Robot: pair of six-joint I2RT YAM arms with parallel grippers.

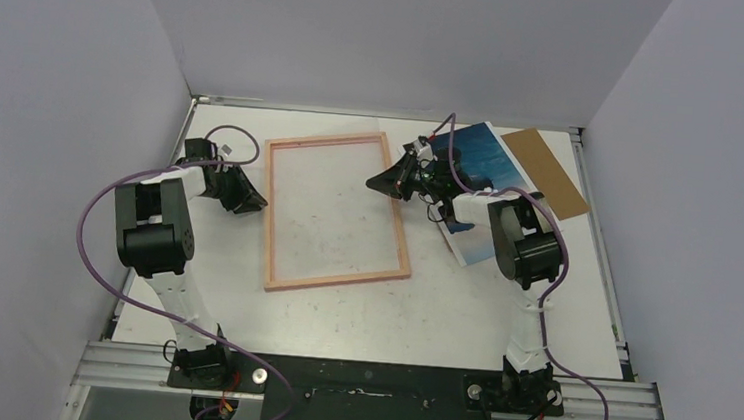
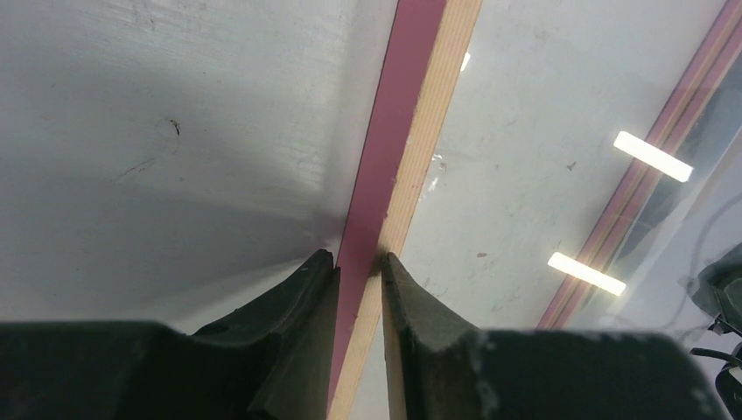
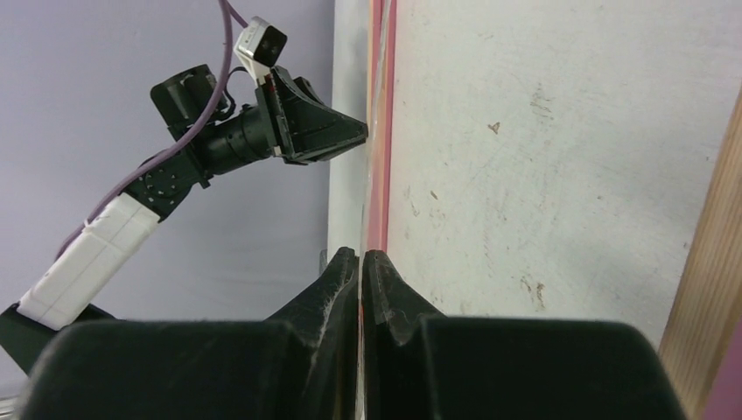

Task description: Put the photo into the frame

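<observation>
The frame (image 1: 337, 280) lies flat on the table (image 1: 420, 314), pale wood with a pink side. The wrist cam shows the left end effector (image 2: 359, 262) pinching its left rail. The right end effector (image 1: 375, 182) is closed up by the right rail. The blue seascape photo (image 1: 492, 164) sits just right of the frame, half under the right arm (image 1: 521, 242).
</observation>
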